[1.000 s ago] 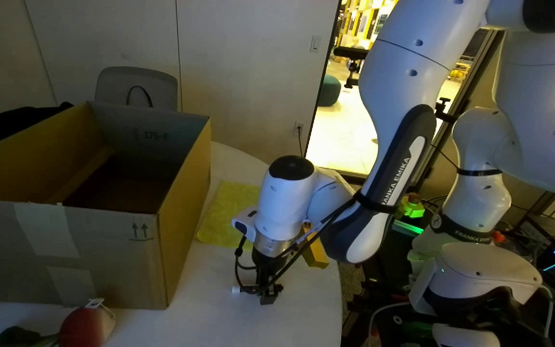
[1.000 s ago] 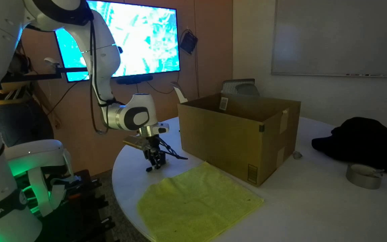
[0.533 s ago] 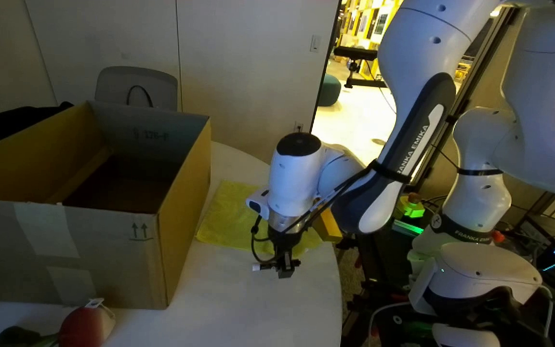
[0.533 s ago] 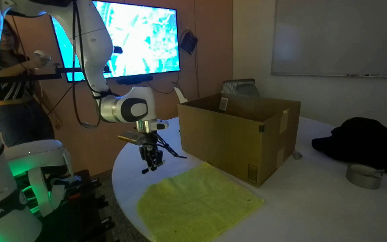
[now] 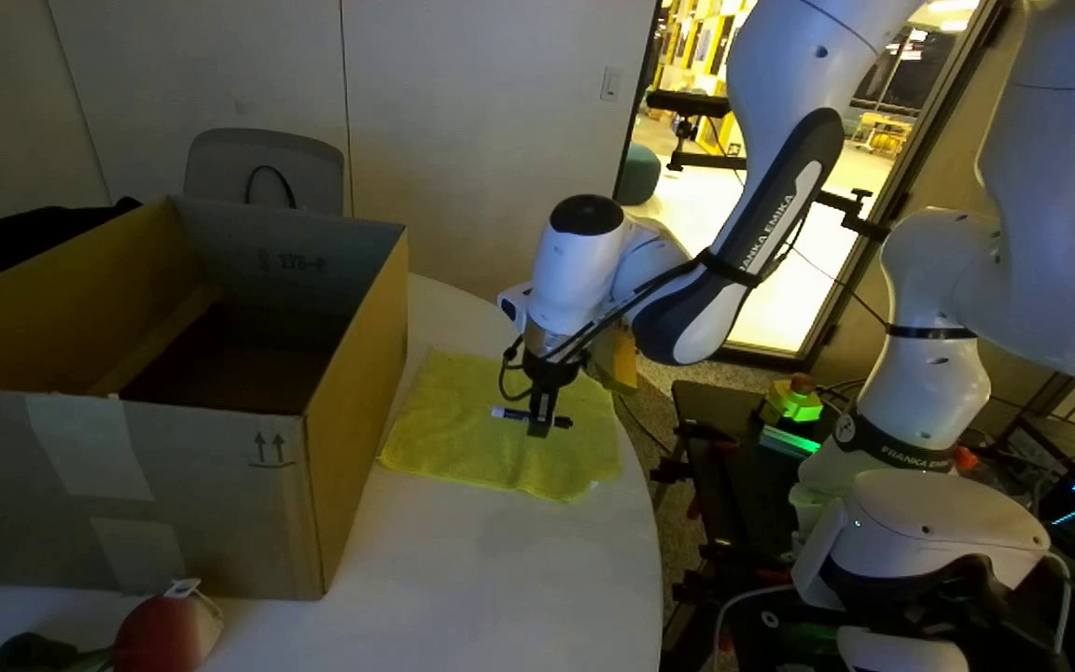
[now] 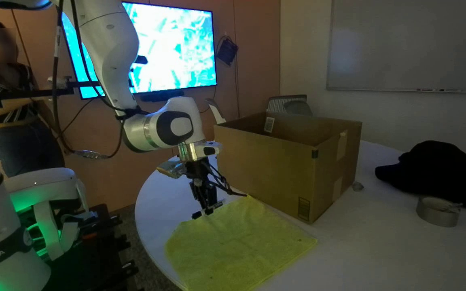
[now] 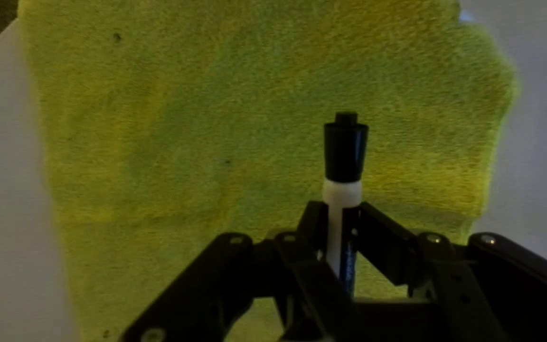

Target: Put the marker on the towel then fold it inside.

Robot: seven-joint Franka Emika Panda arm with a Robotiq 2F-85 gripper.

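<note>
Marker (image 7: 343, 192) is what the jaws are clamped on, pressing its barrel from both sides; in the wrist view its black end and white band stick out beyond them. In an exterior view it lies crosswise through the jaws, close to level, a pale end (image 5: 498, 412) showing on one side of them and a dark end (image 5: 563, 422) on the other. The arm (image 6: 111, 48) reaches out over the worktop (image 5: 509, 588) from its base (image 5: 931, 401), well apart from the jaws. Its forearm (image 5: 775, 233) slopes down toward them, and the wrist (image 5: 575, 266) hangs directly above the jaws, which point down; in both exterior views it leans a little off upright. The towel (image 6: 239, 246) is spread on the worktop, its outline uneven; the wrist view shows it beneath the jaws, with worktop visible past two of its edges. Whether marker or jaws touch the cloth, I cannot tell. A cardboard box (image 6: 265, 173) stands on the worktop to one side of the jaws, apart from them.
</note>
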